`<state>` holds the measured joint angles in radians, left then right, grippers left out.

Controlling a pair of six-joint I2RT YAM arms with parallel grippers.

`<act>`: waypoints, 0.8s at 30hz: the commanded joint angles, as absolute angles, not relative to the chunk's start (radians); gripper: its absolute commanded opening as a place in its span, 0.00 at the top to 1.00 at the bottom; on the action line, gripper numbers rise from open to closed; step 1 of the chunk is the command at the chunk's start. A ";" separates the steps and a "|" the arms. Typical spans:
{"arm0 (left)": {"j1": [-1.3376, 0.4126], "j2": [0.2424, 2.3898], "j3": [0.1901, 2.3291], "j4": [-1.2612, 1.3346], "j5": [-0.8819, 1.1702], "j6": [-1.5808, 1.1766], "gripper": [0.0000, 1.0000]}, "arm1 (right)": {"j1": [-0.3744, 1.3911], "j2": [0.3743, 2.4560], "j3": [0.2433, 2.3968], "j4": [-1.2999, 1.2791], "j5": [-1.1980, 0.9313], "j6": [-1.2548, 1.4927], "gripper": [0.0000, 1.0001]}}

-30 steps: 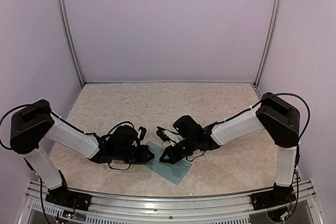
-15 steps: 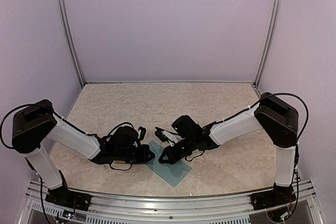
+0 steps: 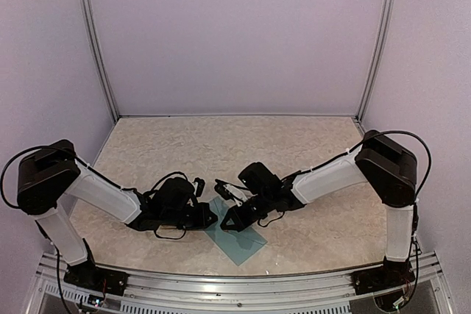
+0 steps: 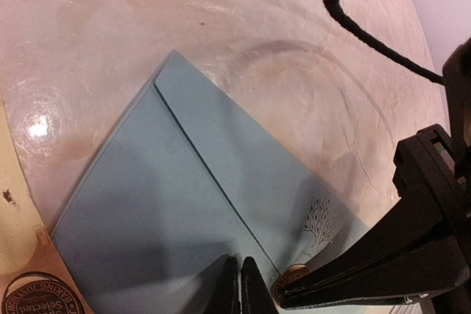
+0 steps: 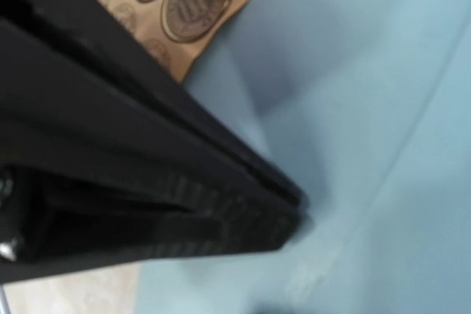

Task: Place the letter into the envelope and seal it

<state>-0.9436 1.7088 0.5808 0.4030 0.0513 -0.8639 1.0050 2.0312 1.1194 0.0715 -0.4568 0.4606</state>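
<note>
**Both grippers closed, parked on the envelope**

The left gripper [image 3: 209, 217] has its fingers pinched together with nothing between them, tips down on the teal envelope [image 4: 184, 204]. A tan sticker sheet [image 4: 33, 288] sits right at the envelope's edge. The envelope lies flat on the table [image 3: 221, 145], near the middle front. The right gripper [image 3: 227, 220] is closed too, its tip on the envelope just beside the left one.

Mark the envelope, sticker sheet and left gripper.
envelope [image 4: 169, 204]: left wrist view, blue face.
sticker sheet [image 5: 180, 1]: right wrist view, round sticker.
left gripper [image 4: 240, 277]: left wrist view, between closed fingertips.
</note>
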 commanded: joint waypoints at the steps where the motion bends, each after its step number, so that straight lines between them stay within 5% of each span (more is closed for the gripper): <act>1: -0.957 1.761 0.555 0.250 0.044 -0.861 0.97 | 1.025 2.045 1.099 -0.017 -0.433 0.465 1.00; 24: -0.953 1.730 0.555 0.259 0.040 -0.814 0.97 | 0.995 1.881 1.006 0.064 -0.449 0.579 1.00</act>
